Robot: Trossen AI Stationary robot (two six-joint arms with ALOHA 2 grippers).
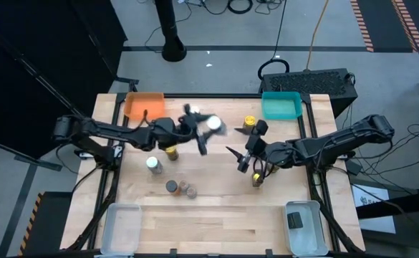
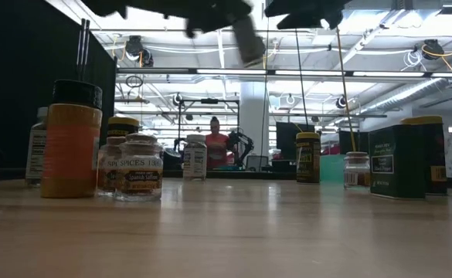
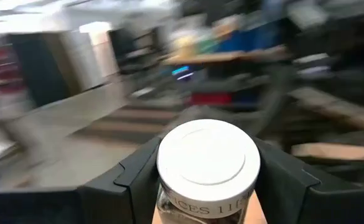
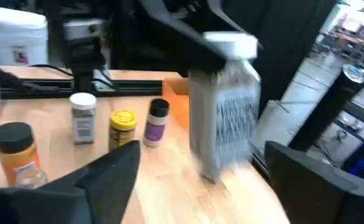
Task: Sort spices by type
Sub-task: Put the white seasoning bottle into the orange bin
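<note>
My left gripper (image 1: 203, 127) is shut on a white-lidded spice jar (image 1: 213, 123), high above the middle of the table. In the right wrist view the same jar (image 4: 222, 106) shows blurred, its lid up, under the left arm's dark fingers. My right gripper (image 1: 238, 159) stands open just right of the jar and touches nothing. The other spices stand on their bases on the table: a yellow-lidded jar (image 1: 250, 120), a black-lidded jar (image 1: 261, 127), a yellow jar (image 1: 170, 152), a white-lidded jar (image 1: 152, 165) and grey-lidded jars (image 1: 180, 188). My left gripper pinches the jar between its two fingers (image 3: 138, 171), on the glass just under the white lid (image 3: 169, 205). The fingers come level from the table's left. The jar is lifted clear of the table, lid up and somewhat tilted.
An orange tray (image 1: 144, 105) and a teal tray (image 1: 281, 105) sit at the far edge. Clear trays sit at the near left (image 1: 122, 226) and near right (image 1: 306, 233), the right one holding a dark thing. A jar (image 1: 257, 179) stands under the right arm.
</note>
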